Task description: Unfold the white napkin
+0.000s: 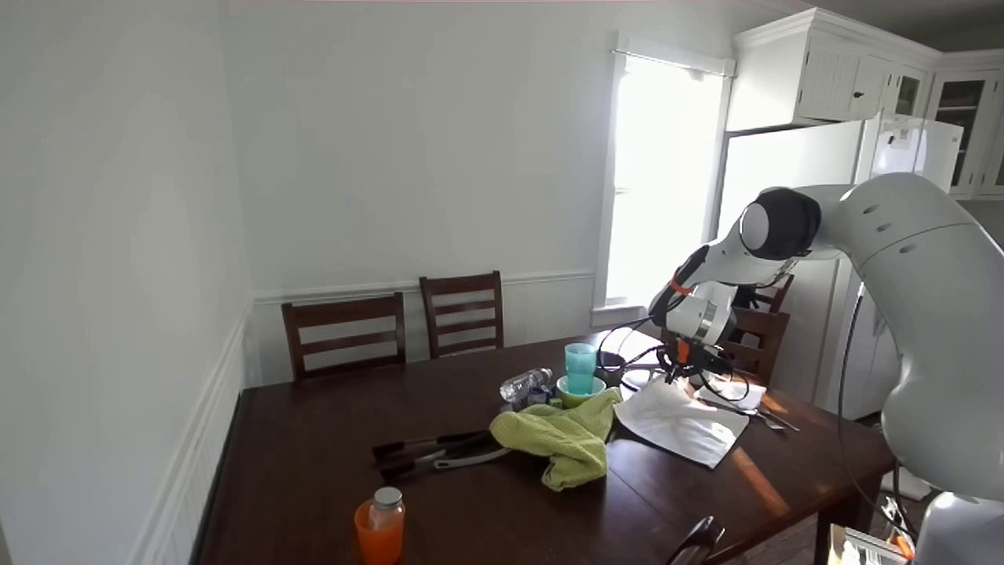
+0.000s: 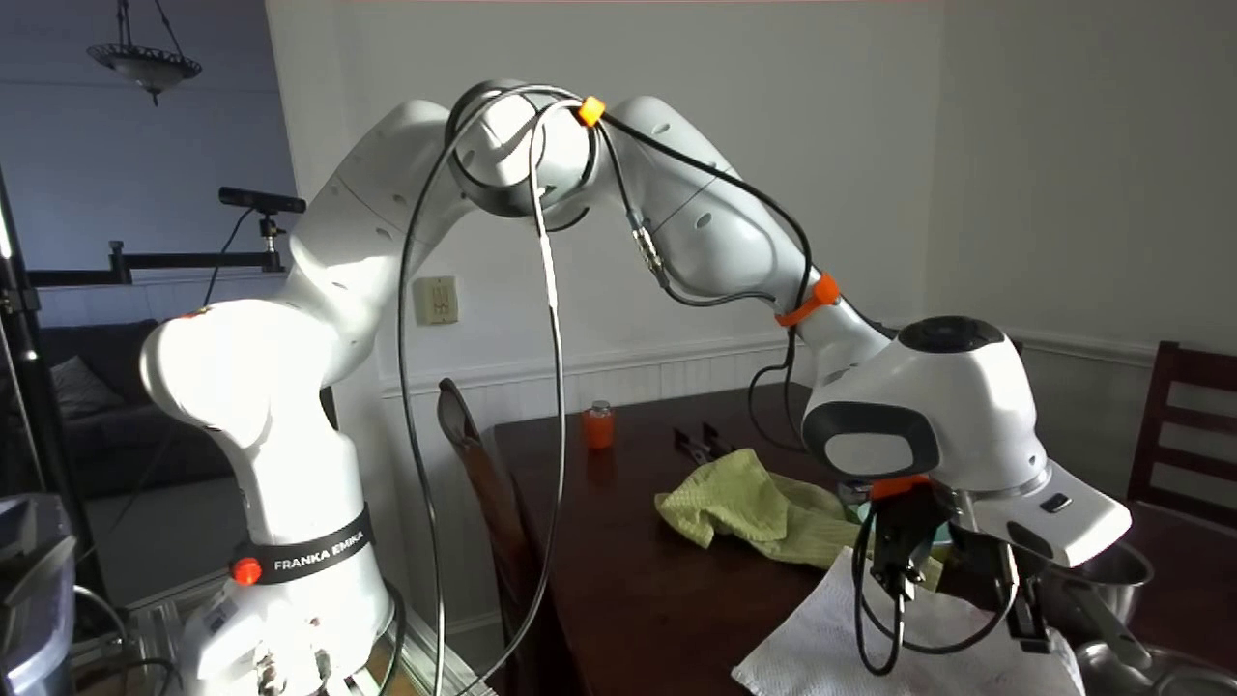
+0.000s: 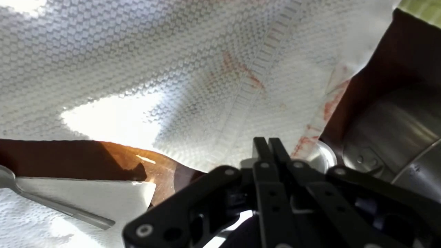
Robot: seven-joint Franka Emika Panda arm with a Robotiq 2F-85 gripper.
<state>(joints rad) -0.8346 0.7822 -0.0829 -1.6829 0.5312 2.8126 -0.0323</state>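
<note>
The white napkin (image 1: 698, 431) lies spread on the dark table, with wrinkles rising to a raised part under my gripper (image 1: 672, 378). It also shows in an exterior view (image 2: 807, 648) and fills the top of the wrist view (image 3: 137, 65), textured, with red marks along one edge. Its edges narrow toward my gripper's fingertips (image 3: 268, 139). The fingers are close together, with only a thin gap at the tips. They appear shut on the napkin's edge, though the pinch itself is partly hidden by the fingers.
A green towel (image 1: 576, 447) lies beside the napkin, near a turquoise cup (image 1: 580, 367) in a bowl and a plastic bottle (image 1: 522, 384). A metal pot (image 3: 386, 134) stands close to the gripper. A second white napkin (image 3: 31, 220) with cutlery lies on the opposite side.
</note>
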